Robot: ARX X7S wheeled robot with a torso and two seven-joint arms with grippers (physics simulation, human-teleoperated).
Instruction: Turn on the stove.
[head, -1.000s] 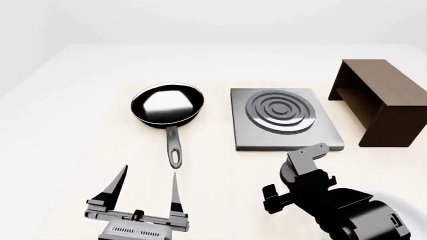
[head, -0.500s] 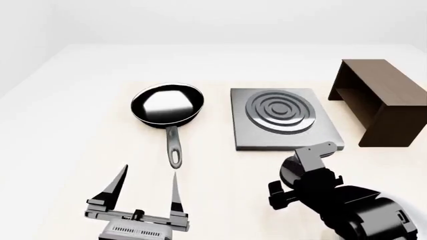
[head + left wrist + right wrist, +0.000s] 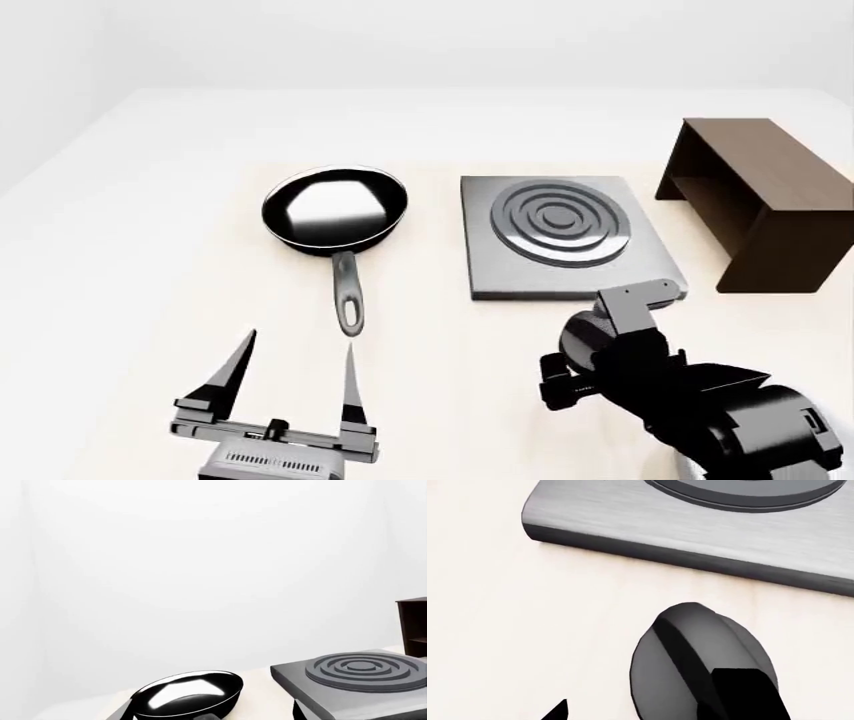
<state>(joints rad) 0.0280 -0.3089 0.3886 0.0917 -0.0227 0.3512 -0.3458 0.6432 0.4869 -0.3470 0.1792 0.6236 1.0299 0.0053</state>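
The stove (image 3: 571, 238) is a flat dark-grey slab with raised burner rings, right of the table's middle; it also shows in the left wrist view (image 3: 353, 676) and the right wrist view (image 3: 694, 535). Its small black round knob (image 3: 694, 660) lies on the table just in front of the slab's front edge; in the head view my right gripper partly hides it. My right gripper (image 3: 647, 707) hangs over the knob, jaws apart: one finger (image 3: 740, 692) overlaps the knob, the other fingertip (image 3: 558, 711) is clear of it. My left gripper (image 3: 294, 372) is open and empty near the front.
A black frying pan (image 3: 334, 212) sits left of the stove, its handle pointing toward my left gripper; it also shows in the left wrist view (image 3: 190, 695). A dark brown open box (image 3: 761, 200) stands right of the stove.
My right arm has shifted a little to the right along the stove's front edge. The left arm, pan and stove have not moved.
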